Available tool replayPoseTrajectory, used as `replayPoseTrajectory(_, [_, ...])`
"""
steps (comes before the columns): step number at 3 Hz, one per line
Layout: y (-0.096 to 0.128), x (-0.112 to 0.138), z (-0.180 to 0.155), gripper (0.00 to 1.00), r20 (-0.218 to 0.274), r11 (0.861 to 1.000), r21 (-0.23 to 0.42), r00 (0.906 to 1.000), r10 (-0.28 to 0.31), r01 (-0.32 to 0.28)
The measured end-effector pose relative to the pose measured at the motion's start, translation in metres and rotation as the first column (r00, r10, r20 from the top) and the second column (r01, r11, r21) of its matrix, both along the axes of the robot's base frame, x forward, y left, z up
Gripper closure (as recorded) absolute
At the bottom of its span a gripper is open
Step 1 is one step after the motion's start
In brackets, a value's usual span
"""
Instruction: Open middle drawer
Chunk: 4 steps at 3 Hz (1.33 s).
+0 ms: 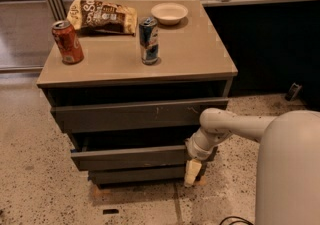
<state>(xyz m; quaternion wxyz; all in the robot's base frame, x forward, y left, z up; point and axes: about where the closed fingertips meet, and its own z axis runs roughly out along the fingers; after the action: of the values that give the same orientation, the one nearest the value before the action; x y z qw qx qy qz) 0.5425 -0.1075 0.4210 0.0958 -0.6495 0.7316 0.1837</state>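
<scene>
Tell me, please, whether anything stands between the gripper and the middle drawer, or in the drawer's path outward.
Nothing visible does. The gripper sits at the right end of the middle drawer, and only a small flat dark mark lies on the floor ahead of it.

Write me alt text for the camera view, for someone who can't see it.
The robot's gripper hangs at the right end of the middle drawer of a three-drawer grey-brown cabinet. On top are a red soda can, a blue can, a chip bag and a white bowl.
</scene>
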Motion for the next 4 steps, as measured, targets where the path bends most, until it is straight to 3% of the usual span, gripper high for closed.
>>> replayPoseTrajectory(3, [0.001,-0.053,0.03,0.0,-0.093,0.998,0.047,0.9947,0.043,-0.039])
replayPoseTrajectory(4, [0.001,-0.071,0.04,0.0,-0.14,0.997,0.057,0.9881,0.063,-0.056])
